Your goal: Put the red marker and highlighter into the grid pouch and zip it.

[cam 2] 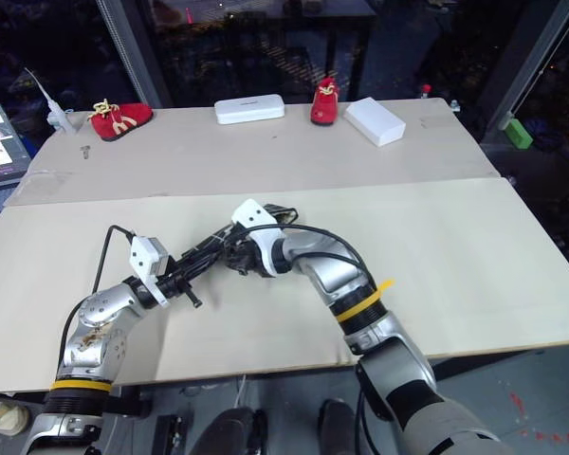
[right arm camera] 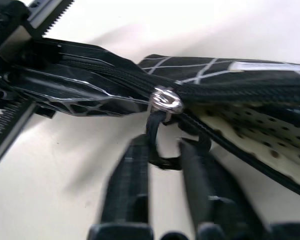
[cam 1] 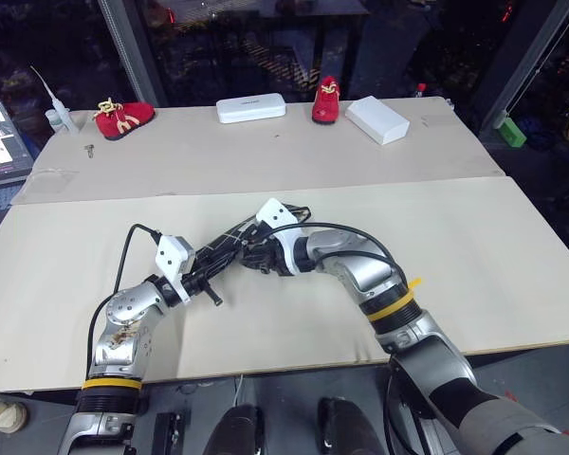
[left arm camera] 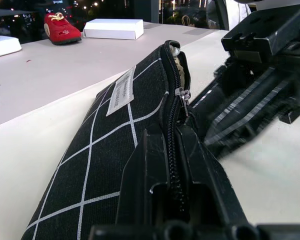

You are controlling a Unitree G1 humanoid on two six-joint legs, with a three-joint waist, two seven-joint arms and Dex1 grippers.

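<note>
The flat black fabric grid pouch with thin white lines [left arm camera: 115, 145] is held up off the table over its middle, long axis running from the left claw [left arm camera: 175, 165], pinched on one zip end, toward the far right corner. Marker and highlighter are hidden, likely inside. The zip is partly open; the right claw [right arm camera: 162, 160] is pressed onto the black pull loop [right arm camera: 160, 150], so zipping remains.

far edge, L to R: red shoe w/ tan laces [cam 1: 123, 118] | flat white case [cam 1: 251, 107] | 2nd red shoe [cam 1: 327, 100] | white box [cam 1: 377, 119] | far L: laptop [cam 1: 0, 139], white squeeze bottle [cam 1: 59, 112] | far R: green block [cam 1: 510, 131]
</note>
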